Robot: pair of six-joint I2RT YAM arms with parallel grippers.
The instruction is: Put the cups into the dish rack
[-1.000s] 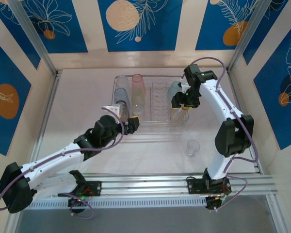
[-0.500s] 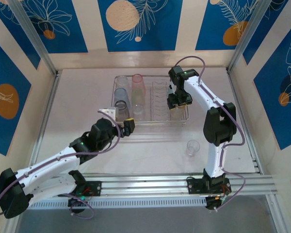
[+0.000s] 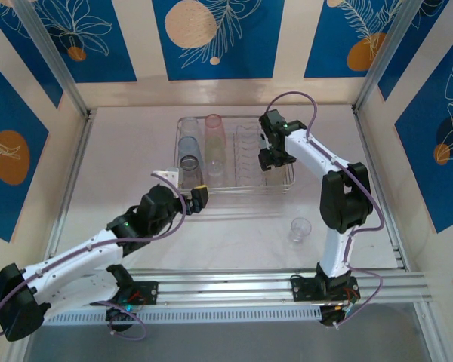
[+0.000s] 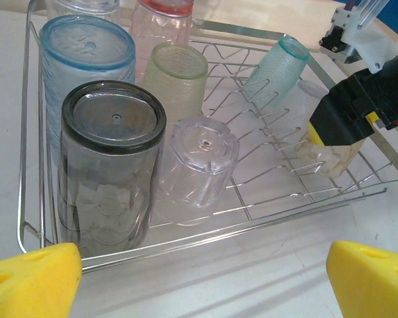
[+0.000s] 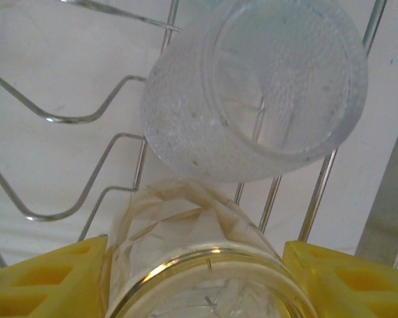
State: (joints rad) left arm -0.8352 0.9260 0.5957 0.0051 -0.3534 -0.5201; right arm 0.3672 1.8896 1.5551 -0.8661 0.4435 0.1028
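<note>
Right gripper (image 5: pixel 199 281) is down in the dish rack (image 3: pixel 245 151), yellow pads (image 5: pixel 46 278) clamped on an amber faceted cup (image 5: pixel 199 225). That cup sits just beside, perhaps touching, a frosted clear cup (image 5: pixel 252 86) lying across the prongs. Here's the danger, I'd say: push further and the frosted cup rolls off its wires, or the amber one lands crooked between dividers and tips on release. The leaning teal cup (image 4: pixel 277 66) close by could topple too. Left gripper (image 3: pixel 198 197) hangs spread wide and empty at the rack's near-left corner, close to the smoky grey cup (image 4: pixel 111 165). One clear cup (image 3: pixel 300 228) waits on the table near the right arm, and a careless elbow could sweep it. Pale, smooth tabletop (image 3: pixel 121 173), aluminium posts (image 3: pixel 51 56), blue leaf-print panels (image 3: pixel 211 38) all around.
</note>
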